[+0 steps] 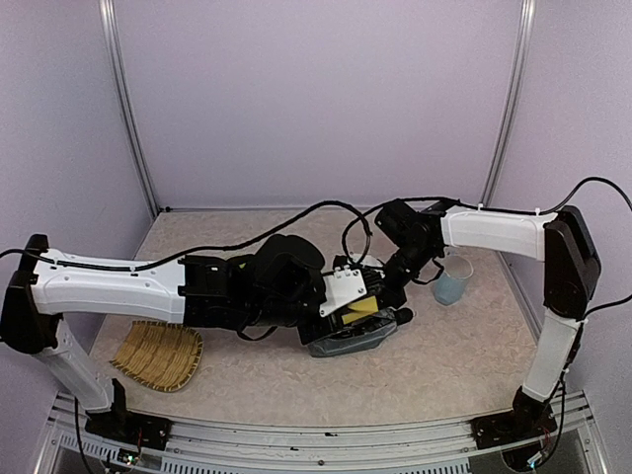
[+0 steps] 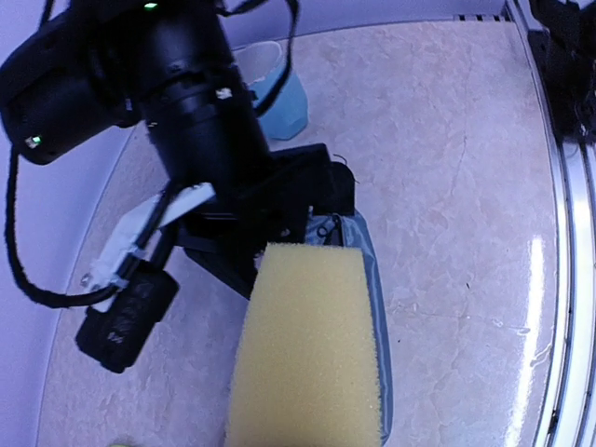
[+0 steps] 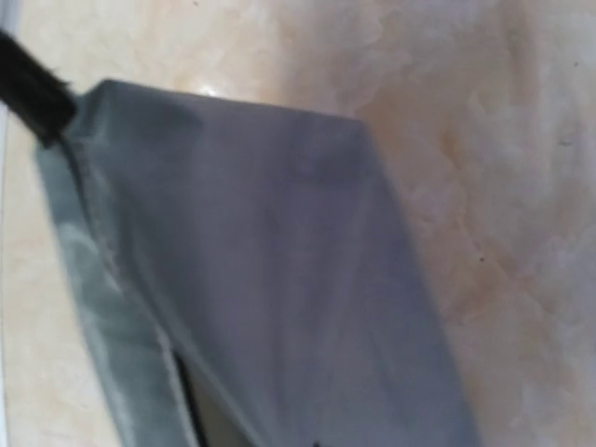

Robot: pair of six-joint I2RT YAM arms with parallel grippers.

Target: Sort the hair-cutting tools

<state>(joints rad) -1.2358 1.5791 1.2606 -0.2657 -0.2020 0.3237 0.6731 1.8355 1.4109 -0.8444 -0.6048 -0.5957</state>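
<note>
Reaching in from opposite sides, my two arms meet over the grey fabric pouch (image 1: 346, 341) lying on the table (image 1: 444, 360); the left gripper (image 1: 350, 294) is clamped on the yellow sponge (image 1: 361, 307), which juts forward from it and fills the lower middle of the left wrist view, its far edge over the pouch's zip end; the fingers themselves are hidden from me there; the right gripper (image 1: 393, 292) stands just beyond the sponge, nose down at the pouch's far end, and whether its jaws are apart or together I cannot tell; its wrist camera sees only blurred grey fabric, close up, with a dark slit near the lower edge; the hair-cutting tools I cannot pick out in any view; a pale blue cup (image 1: 451, 283) stands just to the right of the right gripper; a woven tray (image 1: 158, 354) lies well behind the left gripper and to its left, beside that arm's base.
</note>
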